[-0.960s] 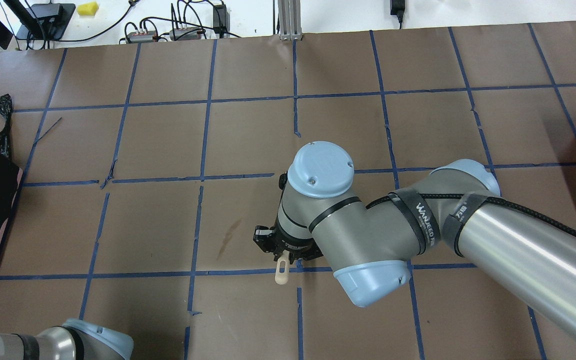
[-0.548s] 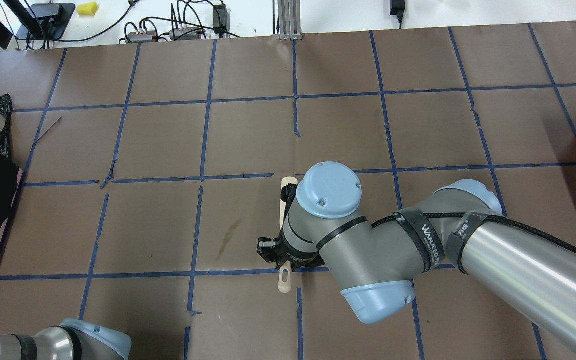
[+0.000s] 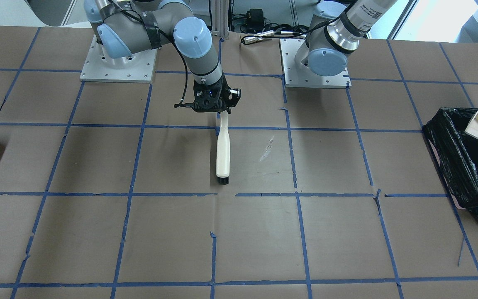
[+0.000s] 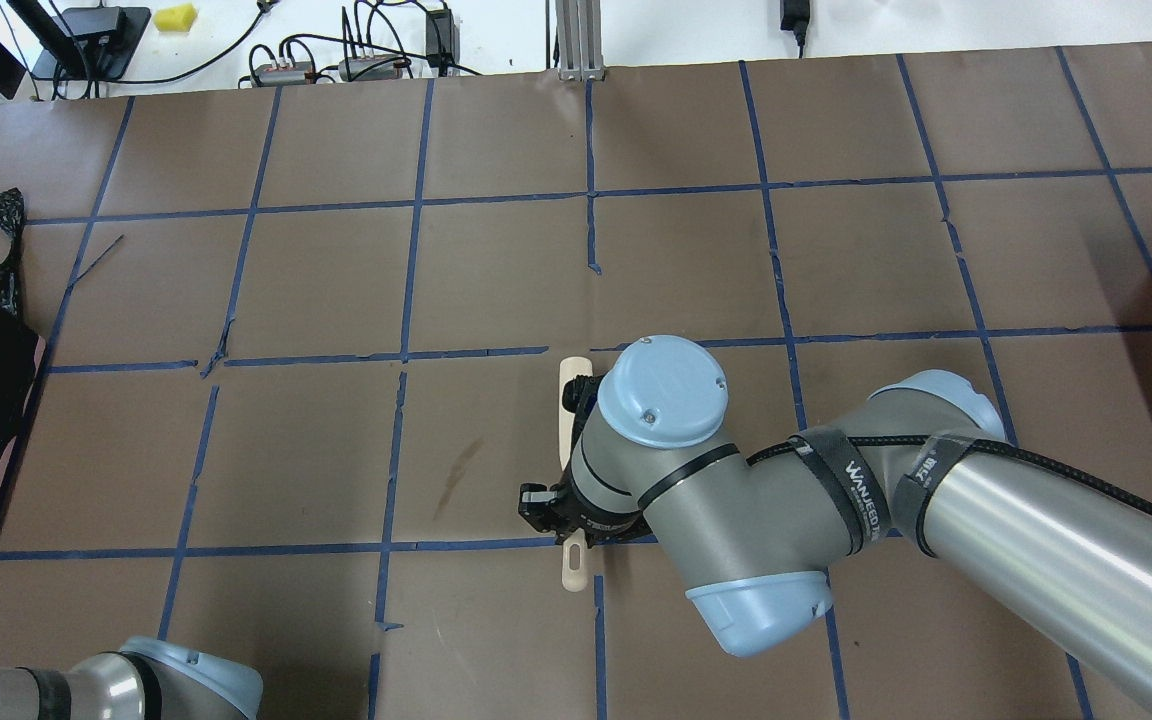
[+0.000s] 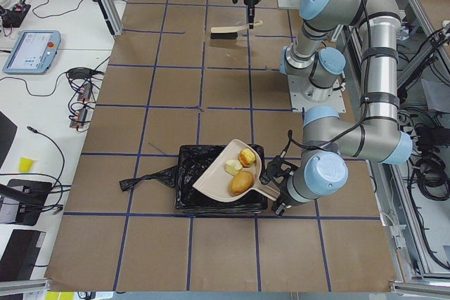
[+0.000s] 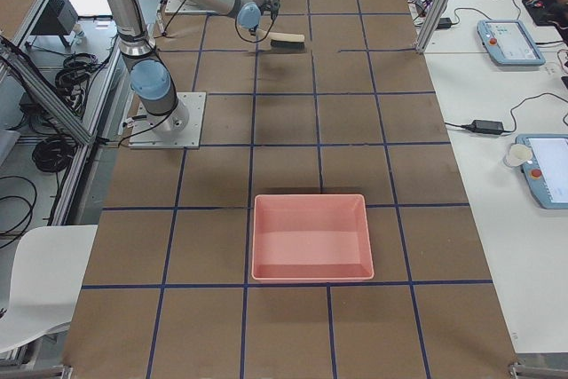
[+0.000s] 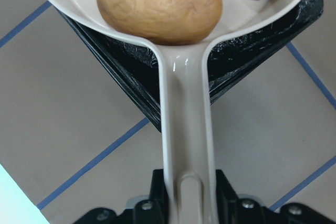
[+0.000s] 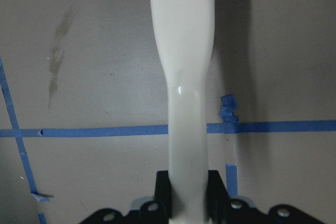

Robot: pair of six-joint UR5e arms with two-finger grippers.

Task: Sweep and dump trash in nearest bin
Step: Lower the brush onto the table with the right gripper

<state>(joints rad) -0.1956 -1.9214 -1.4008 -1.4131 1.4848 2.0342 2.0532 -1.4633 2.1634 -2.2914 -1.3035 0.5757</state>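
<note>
Overhead exterior: right gripper (image 8: 187,184), clenched on the brush (image 4: 568,410), has drifted down-frame, so sweeping looks done; left gripper (image 7: 187,195) grasps the loaded dustpan (image 5: 214,180) above the bin (image 5: 184,180), dump pending.

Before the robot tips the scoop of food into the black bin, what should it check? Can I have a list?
1. Left tool shut on the cream plastic dustpan handle: ok.
2. Tan potato-like lump and two pale yellow browned chunks all in the dustpan: ok.
3. Dustpan above the black-bag-lined box bin: ok.
4. Bag mouth wide open underneath: cannot tell.
5. Right tool shut on the cream-handled black-bristle brush, far from the bin: ok.
</note>
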